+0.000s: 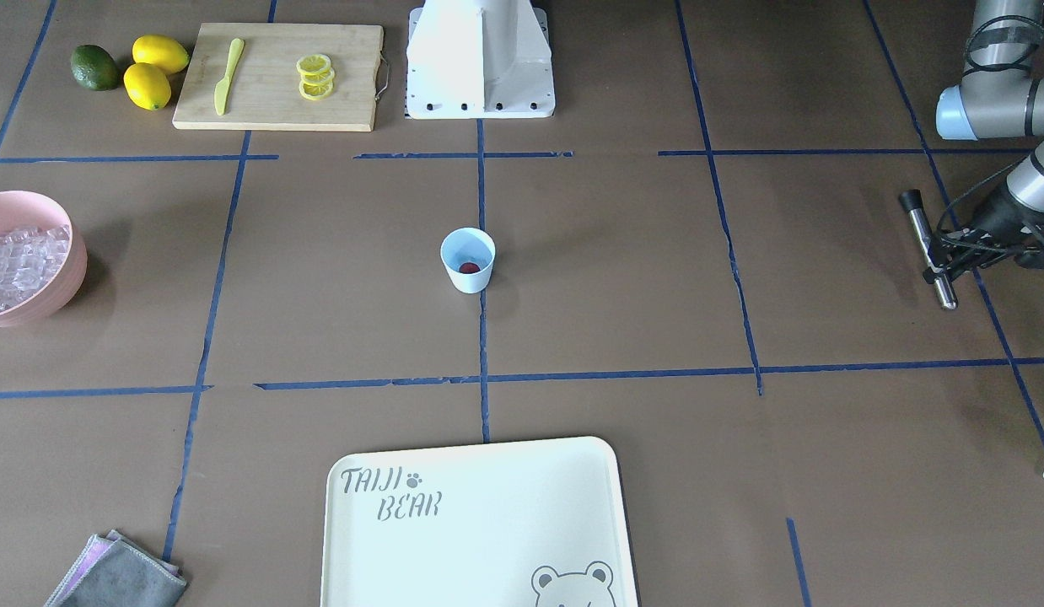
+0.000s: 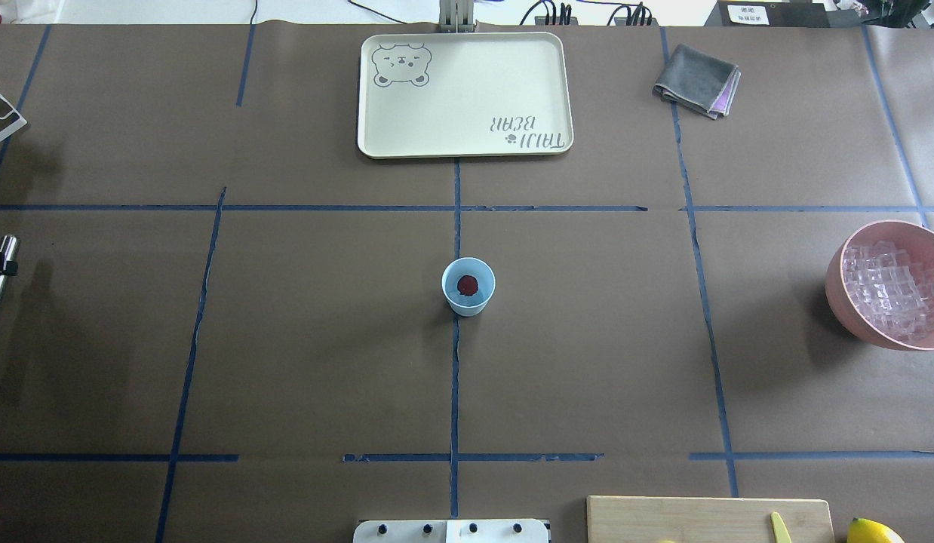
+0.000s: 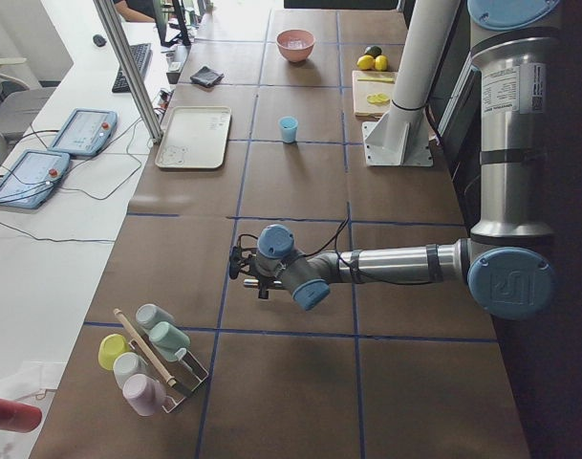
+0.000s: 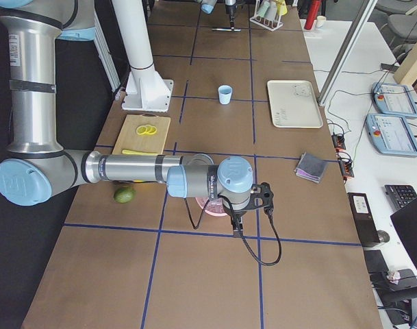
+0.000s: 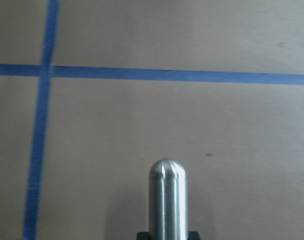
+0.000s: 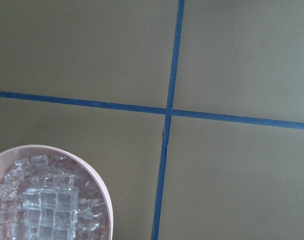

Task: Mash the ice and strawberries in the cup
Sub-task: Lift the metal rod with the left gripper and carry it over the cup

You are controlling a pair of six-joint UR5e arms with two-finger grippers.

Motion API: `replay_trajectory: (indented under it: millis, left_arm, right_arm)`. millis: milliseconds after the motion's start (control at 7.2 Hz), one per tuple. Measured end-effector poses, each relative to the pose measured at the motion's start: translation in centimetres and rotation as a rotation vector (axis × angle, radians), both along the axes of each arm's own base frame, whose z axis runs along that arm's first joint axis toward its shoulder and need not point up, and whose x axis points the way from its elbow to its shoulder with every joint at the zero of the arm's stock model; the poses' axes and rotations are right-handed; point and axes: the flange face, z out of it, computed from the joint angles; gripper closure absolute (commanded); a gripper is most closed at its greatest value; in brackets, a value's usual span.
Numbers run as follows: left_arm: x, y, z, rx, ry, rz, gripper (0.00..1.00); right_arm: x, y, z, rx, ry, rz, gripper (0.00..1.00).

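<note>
The pale-blue cup (image 1: 468, 261) stands upright at the table's middle and also shows in the overhead view (image 2: 468, 286). The red strawberry (image 2: 467, 284) lies in its bottom. The ice (image 2: 893, 290) fills a pink bowl (image 2: 840, 298) at the robot's right. My left gripper (image 1: 933, 263) is shut on a steel pestle (image 1: 927, 244), far to the cup's left side, and the pestle's rounded tip (image 5: 166, 200) points at bare table. My right gripper (image 4: 235, 226) hangs near the bowl. I cannot tell whether it is open. The right wrist view shows the ice (image 6: 47, 205) below it.
A cream tray (image 2: 464, 94) lies at the far edge. A grey cloth (image 2: 697, 79) lies beside it. A wooden board (image 1: 277, 76) with a yellow knife and lemon slices sits near the robot's base, with lemons (image 1: 155, 72) and a green fruit (image 1: 94, 67). A cup rack (image 3: 152, 359) stands at the left end.
</note>
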Motion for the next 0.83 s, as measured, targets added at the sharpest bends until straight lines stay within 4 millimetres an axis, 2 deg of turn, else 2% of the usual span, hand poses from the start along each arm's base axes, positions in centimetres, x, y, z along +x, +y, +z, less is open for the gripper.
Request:
replay_trajectory:
  millis: [139,556,695,834]
  left_arm:
    - [0.3,-1.1,-3.7,0.064,0.033,-0.002,1.00]
    - [2.2,-5.9,-17.6,0.345,0.102,-0.079,1.00]
    - [3.8,-6.5,-22.2,0.440,0.114,-0.119,1.00]
    - [5.8,-5.7,-26.6,0.533,0.127,-0.170,1.00]
  right_arm:
    - [0.0,0.0,-0.4,0.007,0.002,0.001,0.01]
    - [0.1,0.1,-0.9,0.014,0.010,0.002,0.01]
    - [0.1,0.1,-0.8,0.013,0.010,0.002,0.01]
    - [0.0,0.2,-0.6,0.009,0.009,0.001,0.01]
